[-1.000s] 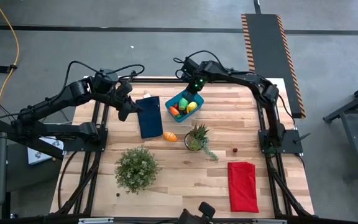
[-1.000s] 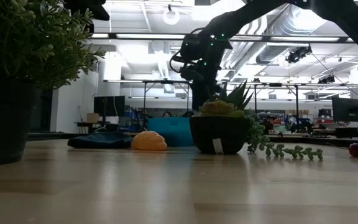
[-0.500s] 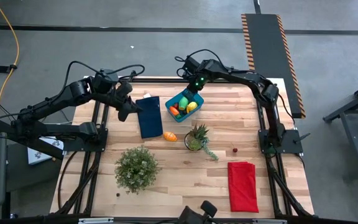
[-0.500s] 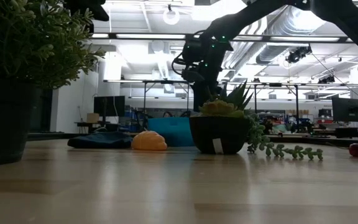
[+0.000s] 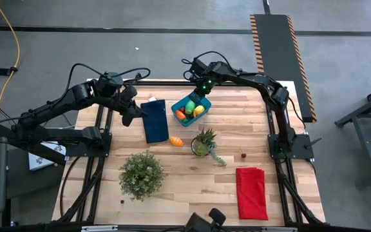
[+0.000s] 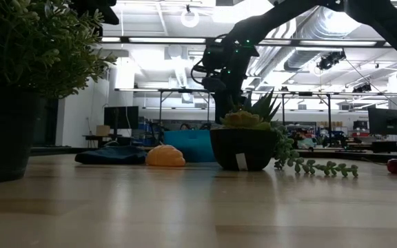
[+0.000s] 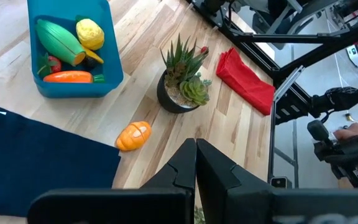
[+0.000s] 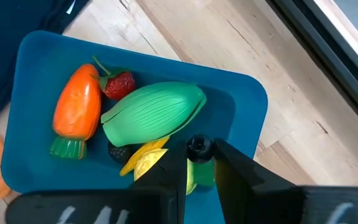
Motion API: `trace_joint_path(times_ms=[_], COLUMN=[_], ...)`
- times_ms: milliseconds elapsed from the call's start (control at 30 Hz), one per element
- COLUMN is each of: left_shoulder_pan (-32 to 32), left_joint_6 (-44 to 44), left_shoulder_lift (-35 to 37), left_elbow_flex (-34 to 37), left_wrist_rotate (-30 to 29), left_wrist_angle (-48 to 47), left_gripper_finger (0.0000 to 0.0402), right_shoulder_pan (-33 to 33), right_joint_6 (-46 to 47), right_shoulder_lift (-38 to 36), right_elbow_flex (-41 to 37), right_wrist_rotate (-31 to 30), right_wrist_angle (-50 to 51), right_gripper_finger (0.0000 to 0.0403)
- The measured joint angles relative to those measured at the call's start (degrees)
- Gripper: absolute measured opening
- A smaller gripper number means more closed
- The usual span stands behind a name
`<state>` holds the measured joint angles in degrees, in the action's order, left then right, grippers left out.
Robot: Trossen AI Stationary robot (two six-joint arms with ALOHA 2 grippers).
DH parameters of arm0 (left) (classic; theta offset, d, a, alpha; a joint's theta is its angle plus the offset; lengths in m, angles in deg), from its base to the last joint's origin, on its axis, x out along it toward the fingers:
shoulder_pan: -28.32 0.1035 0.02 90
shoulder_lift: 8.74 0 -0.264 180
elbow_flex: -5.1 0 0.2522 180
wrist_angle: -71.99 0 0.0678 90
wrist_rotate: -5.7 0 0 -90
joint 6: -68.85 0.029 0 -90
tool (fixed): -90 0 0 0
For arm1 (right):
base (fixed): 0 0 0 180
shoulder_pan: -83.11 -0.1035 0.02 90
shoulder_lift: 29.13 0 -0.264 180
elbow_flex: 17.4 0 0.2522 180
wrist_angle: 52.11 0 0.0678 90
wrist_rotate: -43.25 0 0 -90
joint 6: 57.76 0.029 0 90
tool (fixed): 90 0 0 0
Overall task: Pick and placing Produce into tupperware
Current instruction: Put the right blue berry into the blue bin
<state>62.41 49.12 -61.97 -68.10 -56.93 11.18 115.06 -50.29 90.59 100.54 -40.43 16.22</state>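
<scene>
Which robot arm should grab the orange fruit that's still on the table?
Probably the left. The left gripper hovers by the dark blue cloth, near the orange fruit. The right gripper is over the blue tub.

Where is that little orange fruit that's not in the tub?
In the high view, the orange fruit lies on bare table, between the dark blue cloth and the spiky plant.

The high view looks straight down on the whole table (image 5: 192,193). The low view sits at table height, level, close behind the succulent (image 6: 247,141). The left wrist view looks down across the tub (image 7: 73,93) and succulent. The right wrist view hangs close over the tub. All four share the tub.
</scene>
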Motion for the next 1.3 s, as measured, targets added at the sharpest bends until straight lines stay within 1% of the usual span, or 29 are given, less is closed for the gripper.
trace_joint_path(times_ms=[300,433,900,1167,1300], left_shoulder_pan=[0.0,0.0,0.0,0.0,0.0], left_joint_6=[0.0,0.0,0.0,0.5,0.6], left_shoulder_lift=[0.0,0.0,0.0,0.0,0.0], left_elbow_flex=[0.0,0.0,0.0,0.0,0.0], left_wrist_rotate=[0.0,0.0,0.0,0.0,-1.3], left_wrist_angle=[-0.1,-0.1,-1.6,-1.6,-1.6], left_gripper_finger=[0.0001,0.0001,0.0001,0.0001,0.0001], right_shoulder_pan=[0.8,0.7,-0.2,0.0,0.2], right_joint_6=[1.3,1.6,1.4,1.3,1.4], right_shoulder_lift=[0.2,2.1,6.0,6.0,6.0], right_elbow_flex=[0.0,0.0,0.0,0.0,0.0], right_wrist_rotate=[0.2,1.3,0.9,0.9,0.9], right_wrist_angle=[-0.2,-0.1,0.2,-0.2,-0.2], right_gripper_finger=[0.0051,0.0051,0.0051,0.0051,0.0051])
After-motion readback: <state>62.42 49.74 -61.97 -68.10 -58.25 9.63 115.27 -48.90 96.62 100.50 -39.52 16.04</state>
